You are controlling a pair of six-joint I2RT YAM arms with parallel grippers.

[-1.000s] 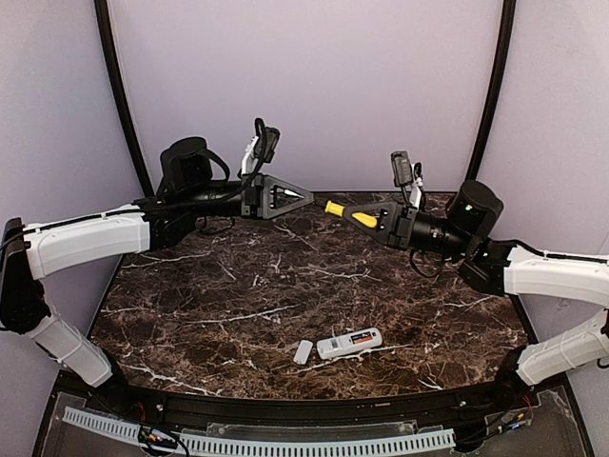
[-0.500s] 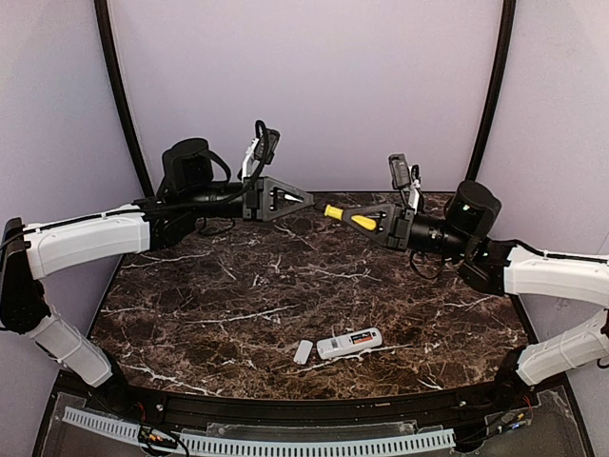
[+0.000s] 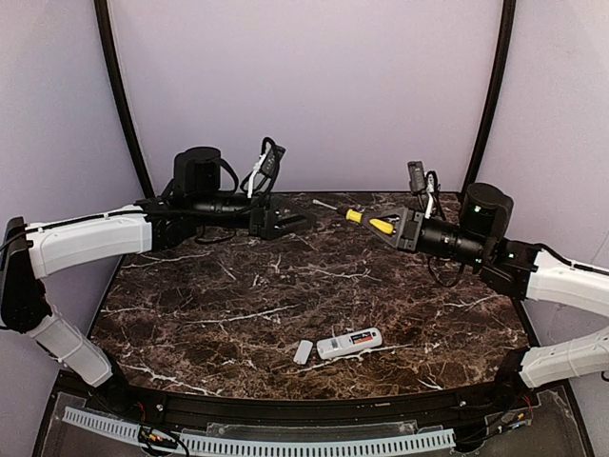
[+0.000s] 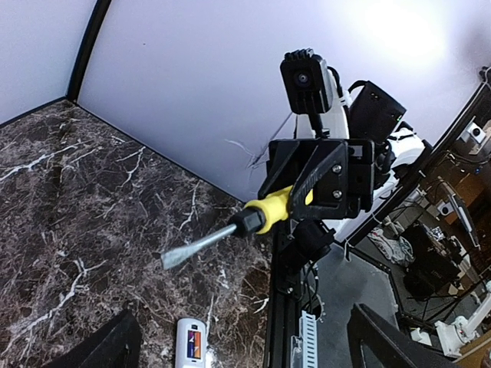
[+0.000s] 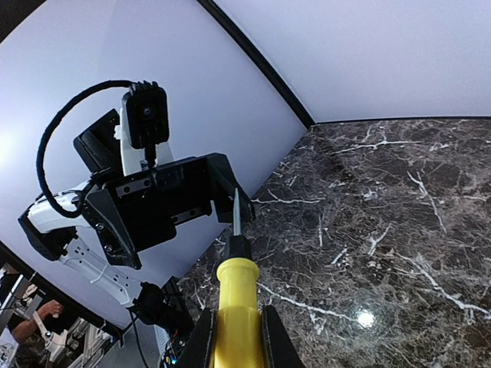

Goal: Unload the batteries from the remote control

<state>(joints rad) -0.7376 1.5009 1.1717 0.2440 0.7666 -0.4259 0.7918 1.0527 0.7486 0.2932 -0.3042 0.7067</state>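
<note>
The remote control (image 3: 349, 343) lies on the bench (image 3: 238, 305), batteries (image 3: 363, 337) showing. Well behind it we see both arms stretched level, facing each other, left pincer (image 3: 288, 221) spread, right pincer (image 3: 385, 226) pinching the screwdriver (image 3: 354, 216).

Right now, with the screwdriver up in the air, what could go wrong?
The screwdriver, held by the right end effector, points toward the open left end effector; advancing could strike it. The remote lies unheld, cover close beside it; prying at the batteries may shove it around.
</note>
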